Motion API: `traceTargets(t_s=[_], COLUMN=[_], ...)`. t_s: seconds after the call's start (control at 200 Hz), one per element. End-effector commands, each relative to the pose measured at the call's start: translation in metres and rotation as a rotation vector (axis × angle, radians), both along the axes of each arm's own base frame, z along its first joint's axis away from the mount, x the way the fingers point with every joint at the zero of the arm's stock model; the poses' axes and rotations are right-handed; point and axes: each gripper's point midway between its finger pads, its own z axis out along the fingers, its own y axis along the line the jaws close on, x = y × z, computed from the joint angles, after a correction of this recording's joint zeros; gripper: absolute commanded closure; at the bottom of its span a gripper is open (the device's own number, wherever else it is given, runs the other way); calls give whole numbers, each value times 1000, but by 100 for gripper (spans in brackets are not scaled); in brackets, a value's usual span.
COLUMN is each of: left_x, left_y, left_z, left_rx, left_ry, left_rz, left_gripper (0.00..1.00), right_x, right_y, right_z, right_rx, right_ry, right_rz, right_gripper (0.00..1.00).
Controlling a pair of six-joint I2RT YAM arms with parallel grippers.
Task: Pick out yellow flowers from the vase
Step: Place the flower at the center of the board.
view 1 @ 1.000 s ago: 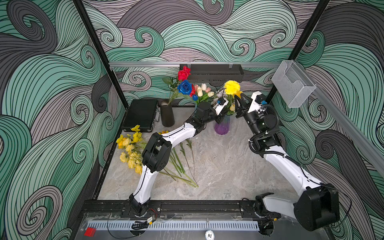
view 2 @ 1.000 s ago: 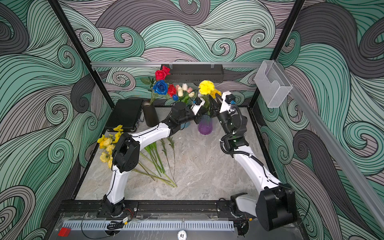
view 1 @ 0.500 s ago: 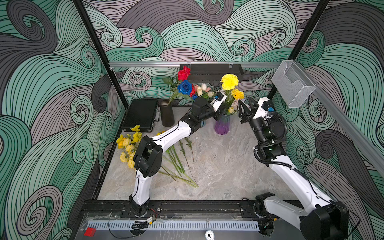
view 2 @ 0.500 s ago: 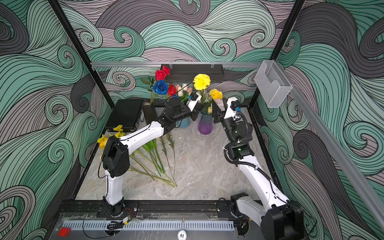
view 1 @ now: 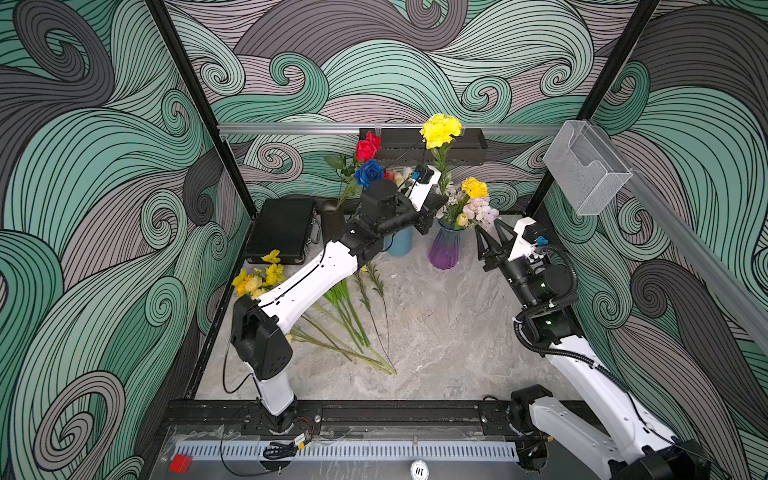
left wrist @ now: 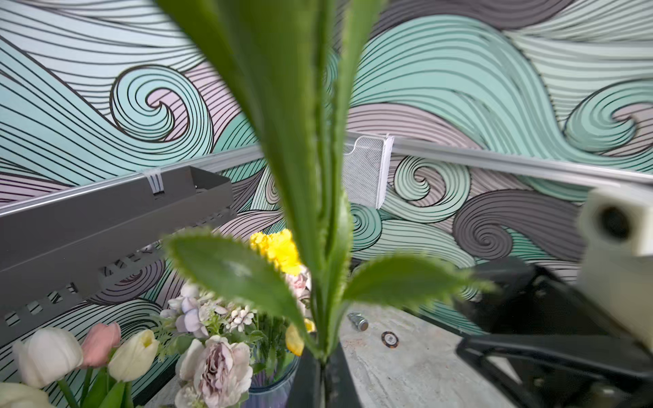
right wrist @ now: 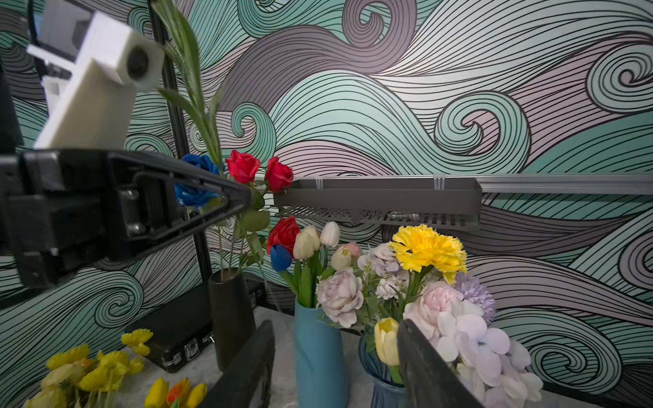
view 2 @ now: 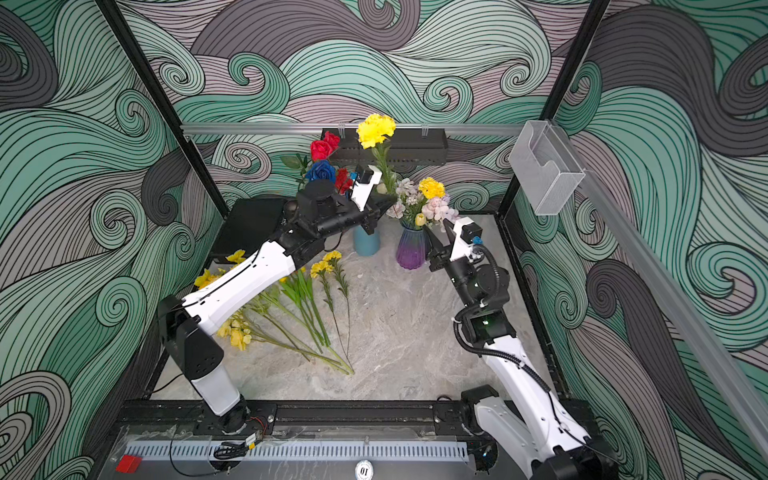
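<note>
My left gripper (view 1: pixel 441 202) (view 2: pixel 390 200) (left wrist: pixel 323 374) is shut on the green stem (left wrist: pixel 325 247) of a yellow flower, a pompom carnation whose head (view 1: pixel 440 129) (view 2: pixel 376 129) stands high above the purple vase (view 1: pixel 445 249) (view 2: pixel 410 251). The stem's lower end is hidden. In the vase remain another yellow carnation (view 1: pixel 474 188) (right wrist: pixel 427 247) and a small yellow tulip (view 1: pixel 461 219) (right wrist: pixel 387 339) among pale pink and lilac blooms. My right gripper (view 1: pixel 492 235) (view 2: pixel 439 235) (right wrist: pixel 335 371) is open and empty, just right of the vase.
A pile of yellow flowers (view 1: pixel 257 280) (view 2: pixel 237 328) lies on the table's left, partly under my left arm. Left of the purple vase stand a blue vase (view 1: pixel 400 243) of tulips, a dark vase (view 1: pixel 330 218) with red and blue roses, and a black case (view 1: pixel 284 230).
My left gripper has risen, carrying the yellow carnation up from the bouquet. My right gripper has opened wider and drawn back to the right of the vase.
</note>
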Motion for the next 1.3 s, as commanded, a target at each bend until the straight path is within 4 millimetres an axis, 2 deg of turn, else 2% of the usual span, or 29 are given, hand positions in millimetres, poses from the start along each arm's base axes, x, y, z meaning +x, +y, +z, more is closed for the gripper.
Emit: traceTargets(t_s=[0.0,0.14,0.22,0.235,0.31,0.4,0.52,0.74,0.941,1.011,1.101,1.296], left_x=[-35,-61,-71,-79,-92,-103,-112,-115,-114,-114,-113,-108], left_y=[8,18,23,28,34,40,47,59,61,62,63,76], left_z=[-4,-20,-39,-32,-44,-54,-78,-107,-126,-132,-138,-149], left_rx=[-13,-16,-8,-21,-23,-34,-32,-24,-9,-3,-3,7], left_ry=[92,162,209,196,216,235,274,316,356,367,376,365], left_rz=[-87,-134,-149,-157,-176,-192,-191,-141,-118,-114,-104,-21], left_gripper=[99,99,99,99,99,99,99,99,98,98,98,99], right_x=[-16,-37,-49,-51,-61,-68,-72,-79,-86,-84,-84,-78], right_y=[18,44,62,66,83,101,119,148,166,168,170,162], right_z=[-9,-25,-35,-37,-46,-55,-65,-92,-103,-108,-111,-121], right_rx=[-20,-71,-115,-123,-161,-192,-207,-222,-224,-229,-227,-260], right_ry=[17,23,26,29,36,53,93,212,281,305,320,350], right_rz=[128,275,353,368,432,490,561,710,781,772,773,689], right_gripper=[45,46,46,46,46,47,52,55,58,65,68,67])
